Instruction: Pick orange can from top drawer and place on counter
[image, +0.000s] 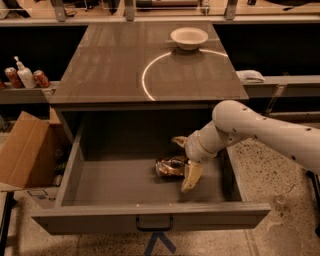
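Note:
The orange can (169, 167) lies on its side on the floor of the open top drawer (75, 165), right of the middle. My gripper (186, 162) is down inside the drawer at the can's right end, open, with one finger behind the can and one finger (192, 176) in front of it. The can's right end sits between the fingers. The counter (110, 70) with its bright arc mark is above the drawer. The white arm comes in from the right.
A white bowl (189, 37) stands at the back of the counter. A cardboard box (25, 150) stands left of the drawer. Two red cans (41, 78) and a soap bottle (23, 75) sit on a left shelf. The drawer's dark pull handle (154, 225) is at the front.

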